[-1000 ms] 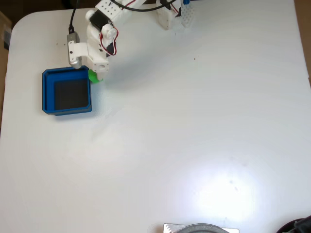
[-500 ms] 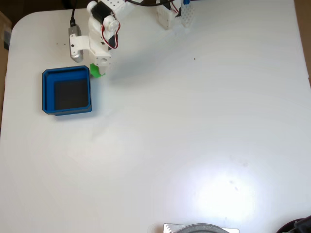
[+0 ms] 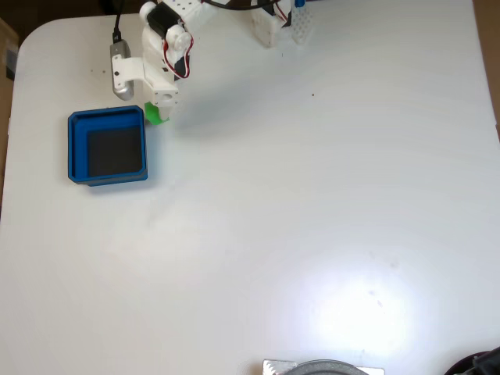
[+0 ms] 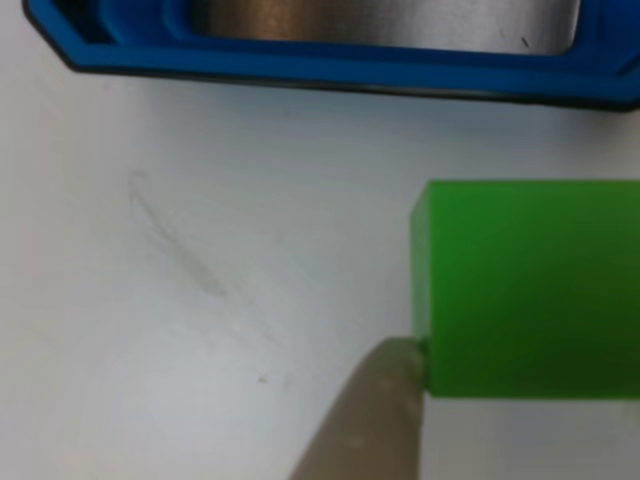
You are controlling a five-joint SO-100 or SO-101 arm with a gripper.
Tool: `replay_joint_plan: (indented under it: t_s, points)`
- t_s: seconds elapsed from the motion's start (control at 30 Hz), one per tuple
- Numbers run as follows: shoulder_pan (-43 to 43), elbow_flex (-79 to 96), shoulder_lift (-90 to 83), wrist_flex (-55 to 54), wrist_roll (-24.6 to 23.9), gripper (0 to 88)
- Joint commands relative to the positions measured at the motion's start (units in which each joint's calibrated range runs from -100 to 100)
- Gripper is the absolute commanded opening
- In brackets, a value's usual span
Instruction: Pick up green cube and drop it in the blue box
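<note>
From my fixed view the white table point(image 3: 312, 219) is the biggest thing I see, mostly bare, with a bright glare patch toward 5 o'clock and a grey rounded object point(image 3: 322, 366) cut off by the edge at 6 o'clock. Part of a second arm with blue on it point(image 3: 283, 23) shows at 12 o'clock beside the first. The white arm point(image 3: 160, 55) reaches in from 12 o'clock toward 10 o'clock, red and white wires looping over it and a grey camera point(image 3: 120, 72) fixed to its 9 o'clock side.

The blue box point(image 3: 76, 148) lies flat around 9 o'clock, its dark floor bare. The green cube point(image 3: 155, 116) is just off the box's corner at 1 o'clock from it, outside the wall, half covered by the arm above.

In the other view the cube point(image 4: 525, 290) fills the 3 o'clock side, with the box's wall point(image 4: 330, 70) running along 12 o'clock and bare table between them. One pale fingertip point(image 4: 375, 400) rises from 6 o'clock and touches the cube's lower corner. The gripper point(image 3: 162, 109) hangs right over the cube, clamped on it.
</note>
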Motion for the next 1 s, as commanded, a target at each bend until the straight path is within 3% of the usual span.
replay_joint_plan:
  t_s: [0.0,0.47,0.97]
  points:
    - [0.29,-1.22,-7.02,-0.22,-0.1,6.3]
    - [-0.02,-1.4,-12.62,-0.3,-0.1,6.3]
    - [-0.09,-11.99,-6.1,-0.47,-0.15,6.3]
